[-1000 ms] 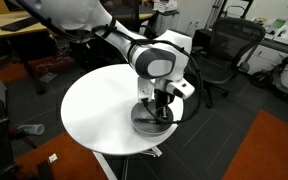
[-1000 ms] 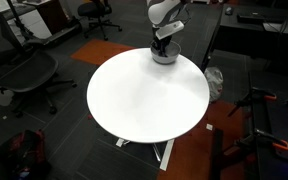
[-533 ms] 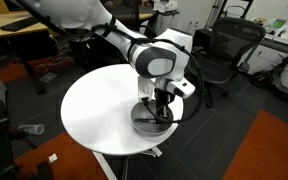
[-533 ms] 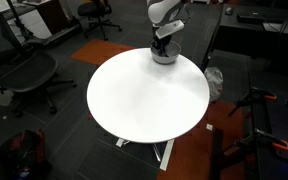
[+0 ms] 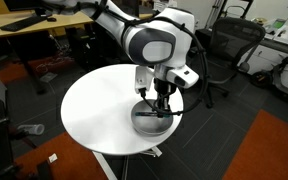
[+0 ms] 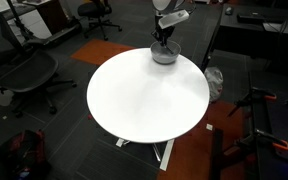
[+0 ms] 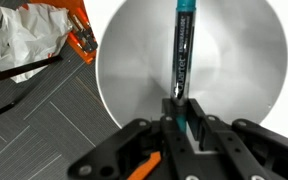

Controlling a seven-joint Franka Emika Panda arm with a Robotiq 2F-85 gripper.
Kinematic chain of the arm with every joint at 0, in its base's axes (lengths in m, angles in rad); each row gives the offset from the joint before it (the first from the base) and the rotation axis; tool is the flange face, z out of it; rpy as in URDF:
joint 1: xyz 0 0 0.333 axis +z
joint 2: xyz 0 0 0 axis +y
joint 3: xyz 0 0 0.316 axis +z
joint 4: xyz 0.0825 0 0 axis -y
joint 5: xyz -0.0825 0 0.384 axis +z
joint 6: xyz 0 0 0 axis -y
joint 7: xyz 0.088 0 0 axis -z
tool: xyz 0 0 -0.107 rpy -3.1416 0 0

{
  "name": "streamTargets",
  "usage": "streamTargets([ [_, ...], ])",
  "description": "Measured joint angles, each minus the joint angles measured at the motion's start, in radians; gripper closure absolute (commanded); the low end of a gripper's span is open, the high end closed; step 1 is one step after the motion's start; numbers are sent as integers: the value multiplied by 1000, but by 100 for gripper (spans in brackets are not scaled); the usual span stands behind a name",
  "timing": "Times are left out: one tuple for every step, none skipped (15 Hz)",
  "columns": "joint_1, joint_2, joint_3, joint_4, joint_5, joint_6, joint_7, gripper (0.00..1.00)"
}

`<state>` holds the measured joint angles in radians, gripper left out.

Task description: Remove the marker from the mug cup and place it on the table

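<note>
The grey-silver mug cup [image 5: 144,121] stands near the edge of the round white table [image 5: 94,110]; both show in both exterior views, the cup [image 6: 165,56] and the table [image 6: 144,95]. My gripper [image 5: 162,103] hangs straight down just above the cup, as the exterior view from farther off [image 6: 163,40] also shows. In the wrist view the jaws [image 7: 179,115] are shut on one end of the dark marker [image 7: 181,50]. Its teal section points away over the inside of the cup [image 7: 234,60].
Black office chairs [image 5: 224,50] and a light wooden desk [image 5: 29,25] stand behind the table. Another chair [image 6: 19,65] is beside it. A white plastic bag [image 7: 29,35] lies on the grey carpet floor below the table's edge.
The arm has risen and the gripper has lifted a little above the cup, with the marker in its jaws.
</note>
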<state>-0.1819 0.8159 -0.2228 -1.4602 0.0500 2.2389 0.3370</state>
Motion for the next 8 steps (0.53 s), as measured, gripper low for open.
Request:
streamTargets([
  [5,-25,0,-30,-4,10,0,95],
  [11,-51,0,-62,-8,25,0,95],
  [19,-77,0,-97,-11,42,0,95],
  [28,-103,0,-132,-15,60,0,95],
  [37,-129,1,-168,-21,81,0,95],
  [47,-154,3,-204,-28,101,0,95],
  [57,-180,4,-240,-33,121,0,95],
  [68,-203,5,-274,-36,140,0,95],
])
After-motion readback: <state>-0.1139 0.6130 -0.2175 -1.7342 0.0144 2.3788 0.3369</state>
